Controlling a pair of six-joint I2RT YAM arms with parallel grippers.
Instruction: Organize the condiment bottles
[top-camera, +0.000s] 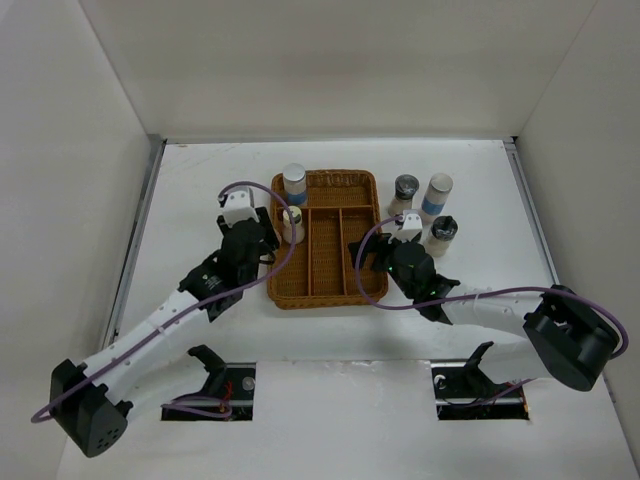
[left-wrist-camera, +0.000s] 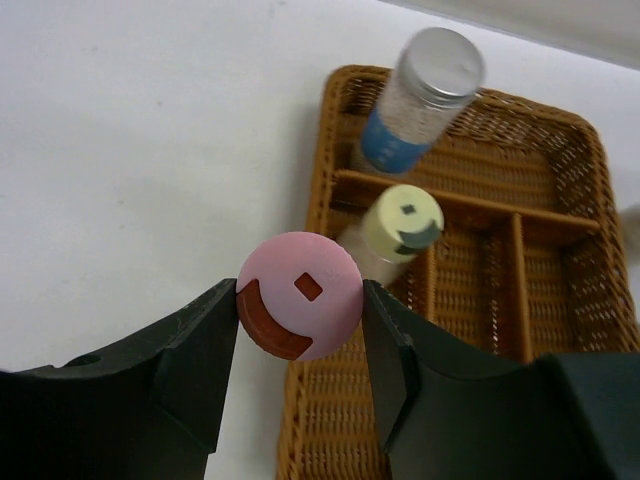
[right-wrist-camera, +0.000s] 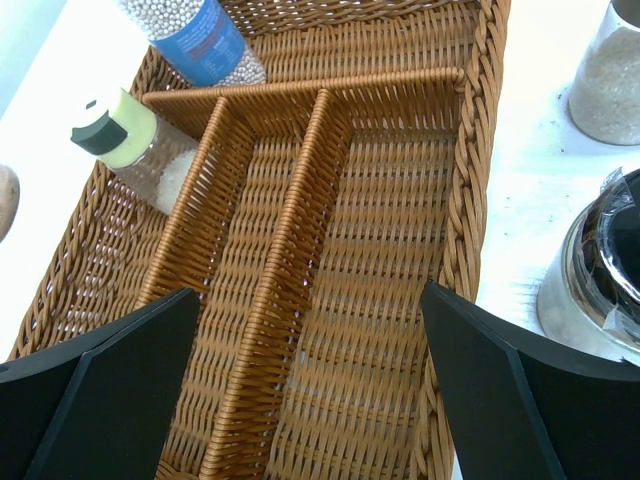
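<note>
My left gripper (left-wrist-camera: 300, 318) is shut on a pink-capped bottle (left-wrist-camera: 303, 292), held over the left rim of the brown wicker tray (top-camera: 360, 290); in the top view this gripper (top-camera: 266, 242) hides the bottle. A grey-capped, blue-labelled bottle (left-wrist-camera: 420, 100) stands in the tray's back compartment, and a yellow-capped bottle (left-wrist-camera: 398, 228) stands in its left compartment. My right gripper (right-wrist-camera: 310, 390) is open and empty above the tray's right compartment. Two black-capped bottles (top-camera: 406, 190) (top-camera: 441, 231) and a grey-capped, blue-labelled bottle (top-camera: 437, 193) stand on the table right of the tray.
The tray (right-wrist-camera: 470, 200) has a cross divider and long lengthwise compartments. White walls enclose the table on three sides. Two black arm mounts sit at the near edge (top-camera: 215, 372).
</note>
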